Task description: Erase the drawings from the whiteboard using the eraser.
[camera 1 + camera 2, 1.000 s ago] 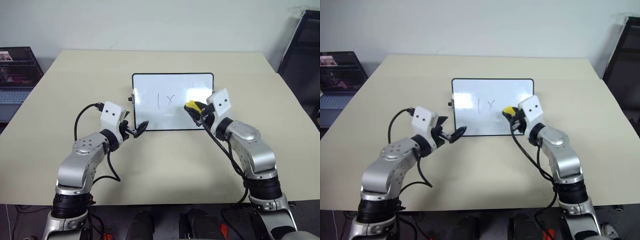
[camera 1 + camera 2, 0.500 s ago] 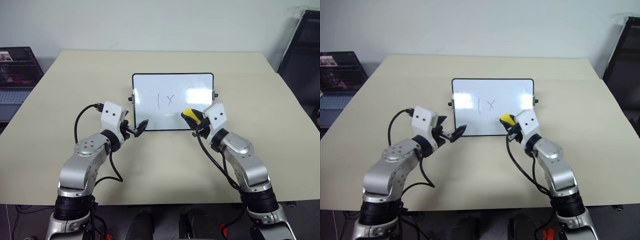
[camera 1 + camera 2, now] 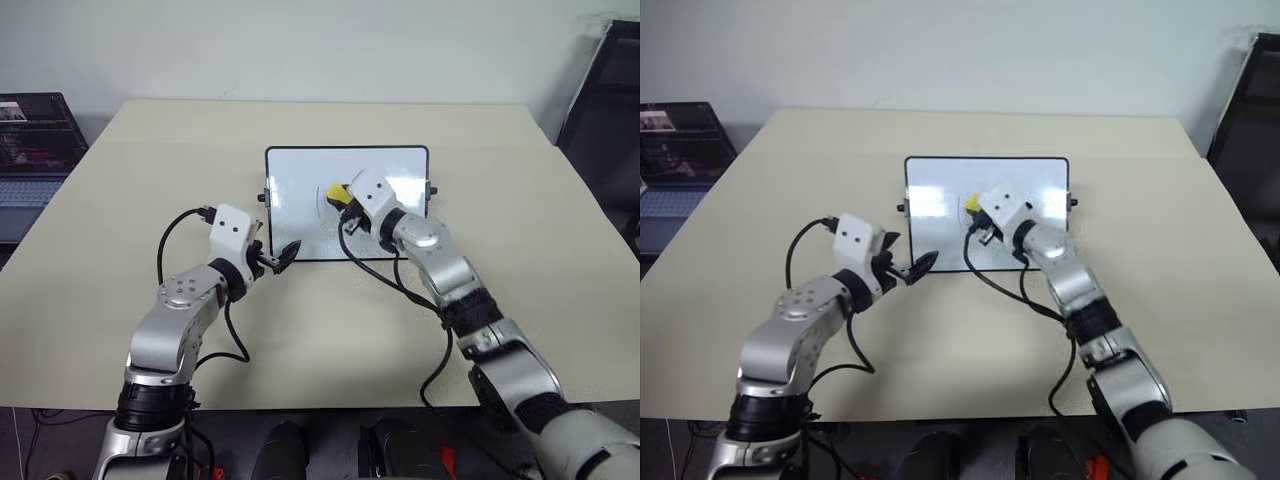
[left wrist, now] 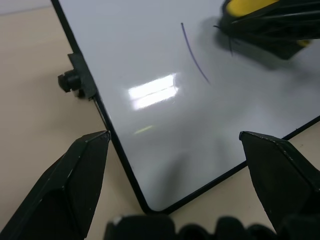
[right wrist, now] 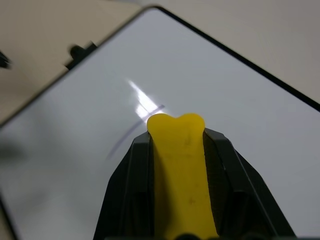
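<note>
Head view: one glossy white black-framed whiteboard (image 3: 300,200) lies mid-table; the right gripper (image 3: 343,200) clamps one yellow block eraser (image 3: 336,192) over its centre. The left gripper (image 3: 280,256), fingers spread, sits at the board's seven o'clock corner.
Left wrist view: one long thin marker stroke (image 4: 194,54), plus short remains of the X beside the eraser.
Right wrist view: the same single line, at the eraser's ten o'clock.

Arms: silver-grey rounded metal shells, black bands at joints. Left arm (image 3: 180,315) shows ring of small screws on round elbow cap. White boxy wrist housings, each with two small dark dots. Black cables loop loose from wrists along forearms. Left gripper (image 3: 281,256), right gripper (image 3: 343,200): black, tapered, wedge-shaped fingers.
</note>
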